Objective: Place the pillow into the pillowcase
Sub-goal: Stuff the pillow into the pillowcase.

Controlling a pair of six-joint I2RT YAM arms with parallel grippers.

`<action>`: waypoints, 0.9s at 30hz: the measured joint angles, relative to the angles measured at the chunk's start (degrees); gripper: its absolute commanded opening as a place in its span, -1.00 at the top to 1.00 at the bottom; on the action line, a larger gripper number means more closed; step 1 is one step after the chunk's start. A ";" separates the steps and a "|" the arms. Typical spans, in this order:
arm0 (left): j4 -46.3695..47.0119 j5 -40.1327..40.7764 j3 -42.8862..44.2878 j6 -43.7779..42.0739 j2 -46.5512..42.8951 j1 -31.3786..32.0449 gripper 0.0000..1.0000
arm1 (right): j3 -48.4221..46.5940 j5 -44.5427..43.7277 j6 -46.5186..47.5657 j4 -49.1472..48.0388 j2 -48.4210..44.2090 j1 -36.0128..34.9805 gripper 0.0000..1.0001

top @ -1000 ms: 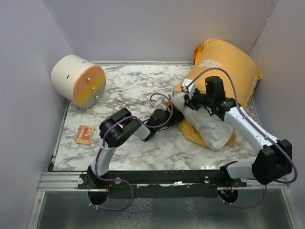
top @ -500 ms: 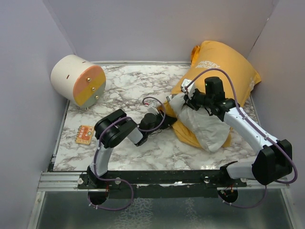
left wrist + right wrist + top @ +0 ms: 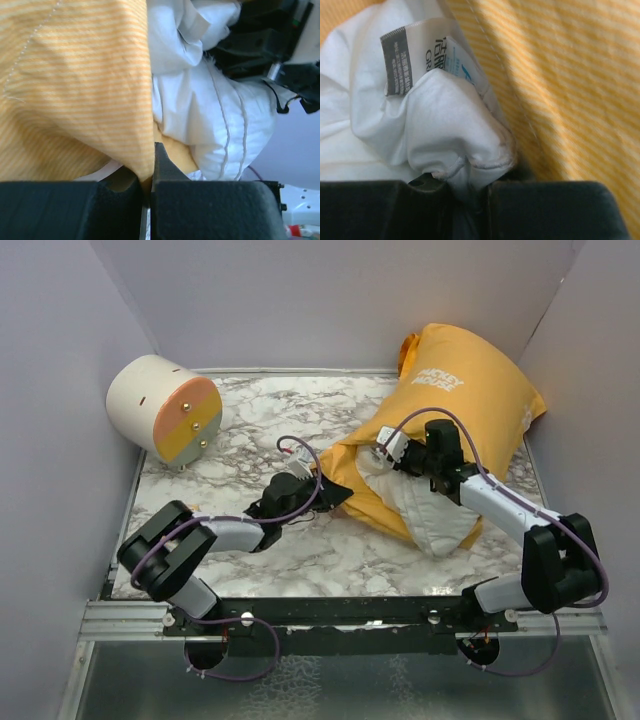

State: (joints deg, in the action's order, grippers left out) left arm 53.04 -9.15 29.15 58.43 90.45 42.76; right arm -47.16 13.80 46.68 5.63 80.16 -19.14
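The pillowcase point(image 3: 470, 390) is matt striped cloth, the pillow point(image 3: 432, 515) smooth cloth.

The orange-yellow pillowcase point(image 3: 470, 390) lies bulging at the far right, white lettering facing up; the white pillow point(image 3: 428, 515) sits mostly inside, one crumpled end poking from the near opening.

one white pillow point(image 3: 428, 512), one orange pillowcase point(image 3: 470, 390), one cream-and-orange cylinder point(image 3: 150, 412) and two robot arms point(image 3: 228, 534) point(image 3: 502, 503)
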 measured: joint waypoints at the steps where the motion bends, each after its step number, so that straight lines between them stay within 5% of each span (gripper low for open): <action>1: -2.82 -0.04 0.17 -1.14 -2.12 -0.17 1.00 | -0.02 -0.28 0.50 -0.96 0.37 0.28 0.92; 15: -20.59 -0.39 -0.35 -9.33 -17.51 -1.77 1.00 | -0.98 -2.51 2.73 -4.00 -0.72 2.10 0.74; 24: -21.73 -0.96 -1.55 -10.08 -17.86 -2.14 1.00 | 0.11 -0.81 2.95 -2.49 1.33 -0.13 0.04; 27: -20.83 -2.75 -1.55 -10.01 -16.76 -2.21 1.00 | -0.15 3.02 3.93 0.48 2.16 -0.59 -0.34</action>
State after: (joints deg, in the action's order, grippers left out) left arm 32.21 -11.90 27.59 48.42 73.69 40.56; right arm -47.31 16.82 50.61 6.11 82.32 -19.73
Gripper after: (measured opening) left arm 0.018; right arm 0.470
